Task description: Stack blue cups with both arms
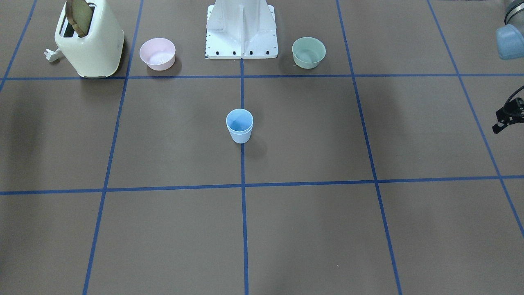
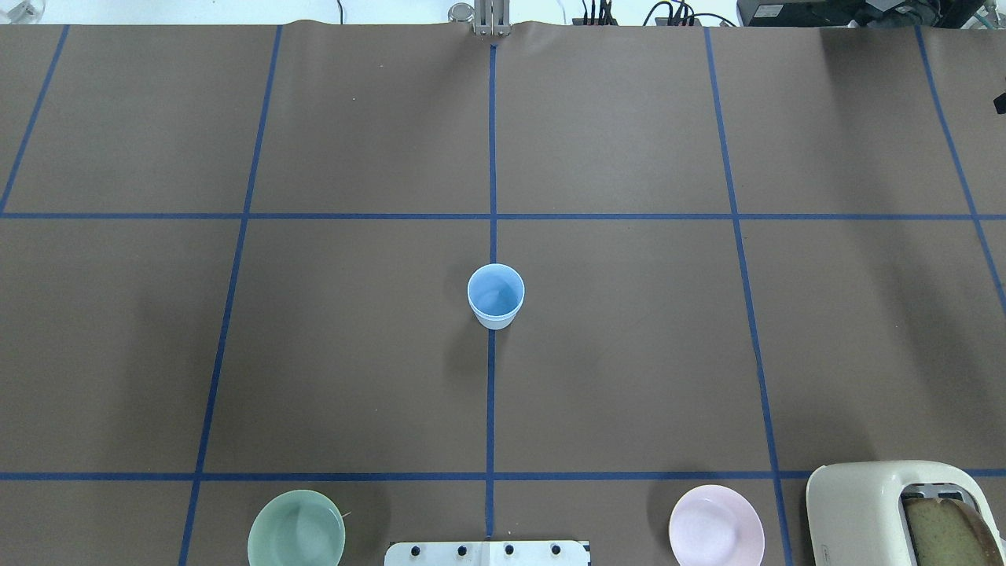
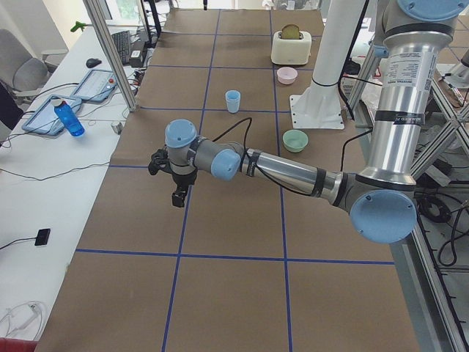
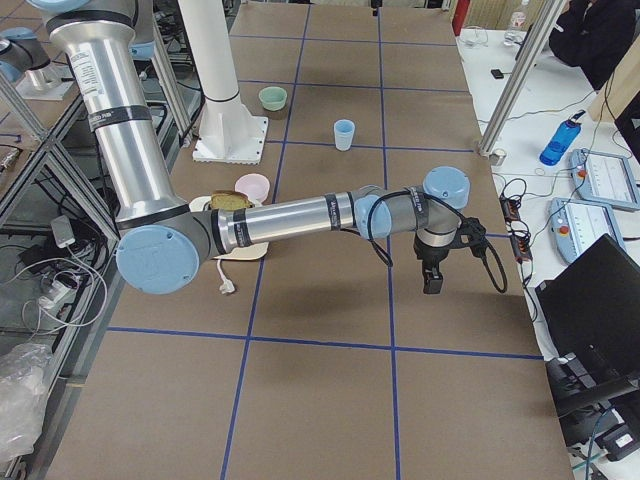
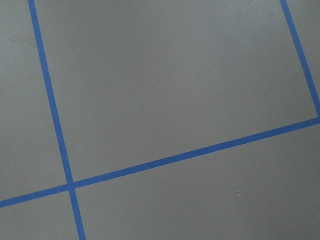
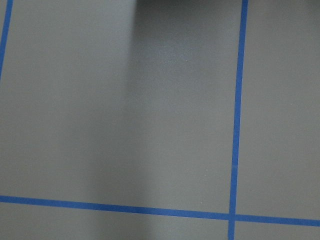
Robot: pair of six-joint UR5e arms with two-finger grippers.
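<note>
The blue cups (image 1: 239, 126) stand upright at the table's middle on a blue tape line; a double rim shows, so one sits nested in the other. They also show in the overhead view (image 2: 495, 295). My left gripper (image 3: 178, 198) hangs over bare table far out to my left, well away from the cups; only part of it shows at the front view's right edge (image 1: 507, 119), and I cannot tell if it is open. My right gripper (image 4: 432, 282) hangs far out to my right, empty-looking; I cannot tell its state. Both wrist views show only bare table.
A cream toaster (image 1: 88, 41) with a bread slice, a pink bowl (image 1: 157, 53), the white mounting base (image 1: 241, 32) and a mint-green bowl (image 1: 308, 52) line the robot's edge of the table. A desk with a blue bottle (image 3: 66, 117) runs along the table's edge opposite the robot.
</note>
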